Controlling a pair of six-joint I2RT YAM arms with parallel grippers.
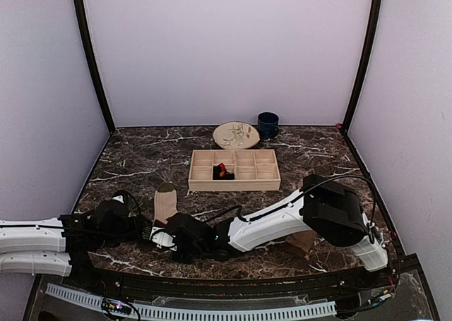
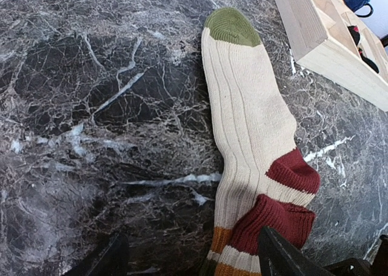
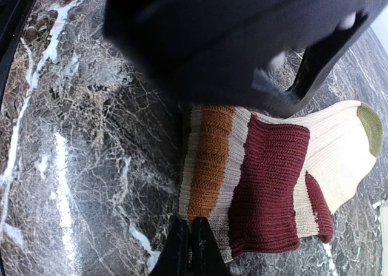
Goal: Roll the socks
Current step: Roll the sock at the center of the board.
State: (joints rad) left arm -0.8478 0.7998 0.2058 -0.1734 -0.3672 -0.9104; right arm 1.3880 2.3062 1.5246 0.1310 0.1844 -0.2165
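Observation:
The beige striped sock lies flat on the marble, green toe pointing away. Its maroon and brown cuff end is folded over, as the left wrist view and right wrist view both show. My left gripper is open, its fingers astride the cuff end, the right finger over the maroon fold. My right gripper is shut, pinching the cuff's edge at the brown stripe. The black argyle sock sits in the wooden tray. The tan sock lies partly hidden under my right arm.
The wooden divided tray stands mid-table, just right of the sock's toe in the left wrist view. A patterned plate and a dark blue mug stand behind it. My left gripper's body looms over the sock in the right wrist view.

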